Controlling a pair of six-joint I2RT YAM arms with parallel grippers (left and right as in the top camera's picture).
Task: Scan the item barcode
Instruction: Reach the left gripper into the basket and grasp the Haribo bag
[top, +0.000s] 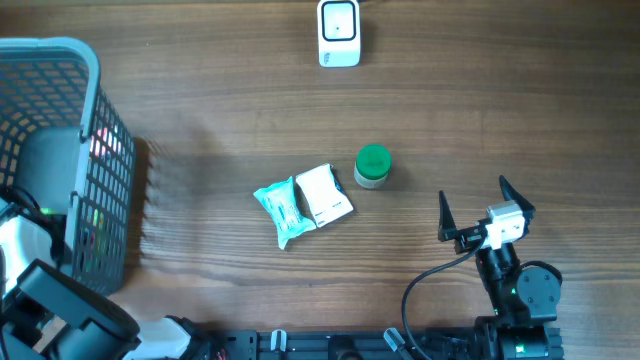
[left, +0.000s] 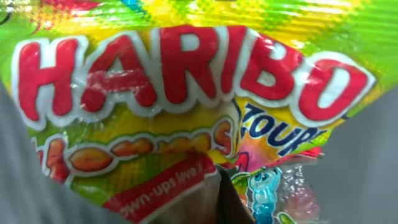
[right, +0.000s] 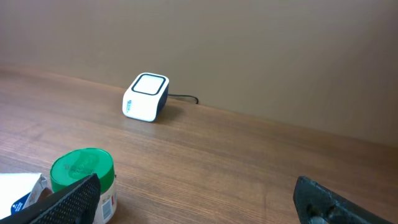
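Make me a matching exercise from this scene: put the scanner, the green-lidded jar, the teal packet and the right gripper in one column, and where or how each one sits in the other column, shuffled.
Things:
1. scanner
2. green-lidded jar
3. teal packet
4. right gripper

Places or states:
A. open, to the right of all the items
B. against the left side of the white box
C. alone at the far edge of the table
D. close to the right of the white box

Pairs: 1-C, 2-D, 3-B, 4-A
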